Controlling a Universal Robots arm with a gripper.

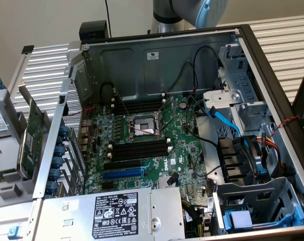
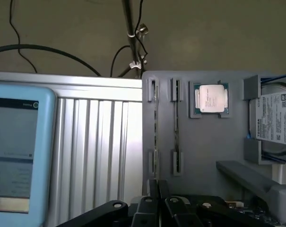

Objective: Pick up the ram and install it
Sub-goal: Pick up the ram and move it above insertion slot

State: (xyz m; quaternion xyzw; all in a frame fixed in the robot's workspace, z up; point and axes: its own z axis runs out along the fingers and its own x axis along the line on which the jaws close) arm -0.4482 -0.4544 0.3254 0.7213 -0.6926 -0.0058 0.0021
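I count two slots [image 2: 176,91], one CPU [image 2: 211,98] and one drive [image 2: 275,118] on the holder [image 2: 213,142]. One ram [image 2: 155,127] stands on edge in the slot nearest my gripper [image 2: 159,185], long axis along it. The pincer is pinched narrow and holds nothing.

Open computer case [image 1: 141,70]; motherboard [image 1: 157,163] inside; arm [image 1: 177,10] beyond far wall.

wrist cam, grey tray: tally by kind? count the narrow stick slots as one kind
processor: 1
hard drive: 1
narrow slots: 2 (cannot tell whether sticks sit in them)
Total: 4
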